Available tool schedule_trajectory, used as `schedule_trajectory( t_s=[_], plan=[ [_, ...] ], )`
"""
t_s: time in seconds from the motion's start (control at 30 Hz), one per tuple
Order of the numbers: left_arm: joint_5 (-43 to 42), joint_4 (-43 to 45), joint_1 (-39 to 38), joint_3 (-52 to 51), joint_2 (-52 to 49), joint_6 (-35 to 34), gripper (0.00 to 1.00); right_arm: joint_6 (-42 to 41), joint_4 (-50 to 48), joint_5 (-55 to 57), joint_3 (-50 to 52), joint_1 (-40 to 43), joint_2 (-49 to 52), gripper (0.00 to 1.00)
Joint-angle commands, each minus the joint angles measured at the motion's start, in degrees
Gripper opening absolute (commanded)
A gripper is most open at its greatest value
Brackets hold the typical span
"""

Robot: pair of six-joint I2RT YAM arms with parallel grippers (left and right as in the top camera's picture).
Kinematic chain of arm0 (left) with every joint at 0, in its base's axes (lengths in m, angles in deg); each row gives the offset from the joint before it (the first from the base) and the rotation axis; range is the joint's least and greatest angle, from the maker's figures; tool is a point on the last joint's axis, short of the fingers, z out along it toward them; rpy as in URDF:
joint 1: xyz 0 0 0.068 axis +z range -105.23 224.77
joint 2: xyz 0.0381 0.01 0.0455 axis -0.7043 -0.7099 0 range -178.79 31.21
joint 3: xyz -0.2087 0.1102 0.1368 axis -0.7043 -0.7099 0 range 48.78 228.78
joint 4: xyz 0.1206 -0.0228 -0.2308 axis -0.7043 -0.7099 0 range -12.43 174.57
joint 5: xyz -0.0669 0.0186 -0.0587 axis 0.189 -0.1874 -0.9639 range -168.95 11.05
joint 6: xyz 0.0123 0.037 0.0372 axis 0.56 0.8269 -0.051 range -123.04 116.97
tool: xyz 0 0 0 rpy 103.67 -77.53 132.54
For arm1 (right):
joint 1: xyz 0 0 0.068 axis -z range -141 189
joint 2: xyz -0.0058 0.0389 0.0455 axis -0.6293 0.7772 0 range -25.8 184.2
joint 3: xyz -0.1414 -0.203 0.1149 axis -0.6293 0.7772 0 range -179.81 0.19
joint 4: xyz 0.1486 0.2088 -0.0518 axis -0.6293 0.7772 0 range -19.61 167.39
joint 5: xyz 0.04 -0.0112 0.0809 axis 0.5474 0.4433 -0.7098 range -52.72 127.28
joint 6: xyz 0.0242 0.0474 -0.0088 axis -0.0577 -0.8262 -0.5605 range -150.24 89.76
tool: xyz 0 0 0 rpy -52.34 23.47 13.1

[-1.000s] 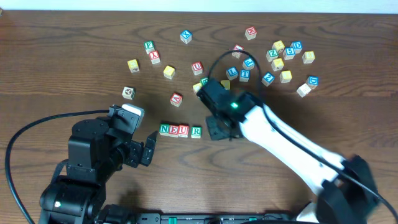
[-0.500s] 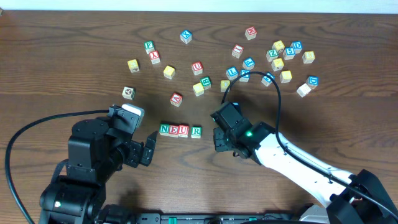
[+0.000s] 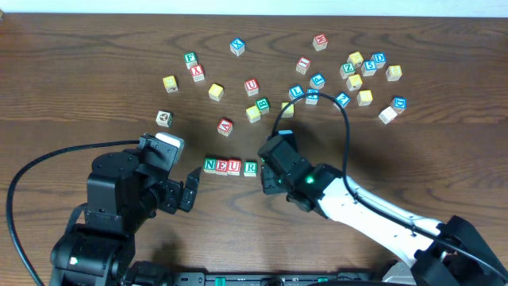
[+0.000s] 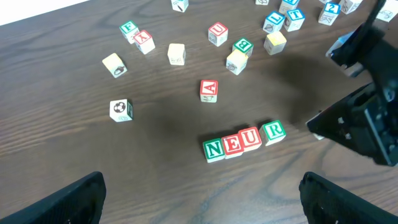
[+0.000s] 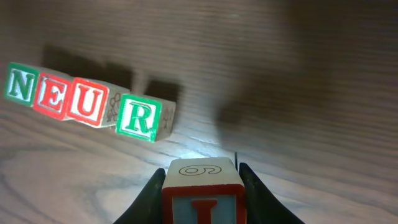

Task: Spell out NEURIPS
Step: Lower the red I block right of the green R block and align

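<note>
Cubes N [image 3: 209,165], E [image 3: 222,166], U [image 3: 235,166] and R [image 3: 251,168] stand in a row on the table, the N and R green, the E and U red. My right gripper [image 3: 270,178] hangs just right of the R, shut on a cube with a red I [image 5: 202,198] on its front and a 6 or 9 on its white top. In the right wrist view that I cube is a short way off from the R [image 5: 140,118]. My left gripper [image 4: 205,205] stands open with nothing between its fingers, on my side of the row [image 4: 242,141].
Several loose letter cubes lie scattered behind the row, among them a red A [image 3: 225,125], a second red U [image 3: 251,85] and a cluster at the back right [image 3: 357,71]. A white picture cube [image 3: 163,118] sits left of the row.
My right gripper has come from the loose cubes at the back toward me, then leftward, and now sits beside the R with the I cube in it. The left arm has not moved.
</note>
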Motion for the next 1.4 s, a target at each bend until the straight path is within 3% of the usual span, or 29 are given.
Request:
schedule_trajectory(
  t_s=[0.0,0.37,1.37],
  plan=[
    [-0.3,0.0,0.3,0.9,0.2,0.3,0.98,-2.7,-0.8,2.5,0.4,-1.2,2.7,0.01],
    [-0.3,0.0,0.3,0.9,0.2,0.3,0.98,-9.6,0.8,6.2,0.1,-0.6,6.9,0.01],
    [-0.3,0.0,0.3,0.9,0.2,0.3,0.98,-6.6,-8.5,7.5,-1.3,-0.5,10.9,0.01]
  ],
)
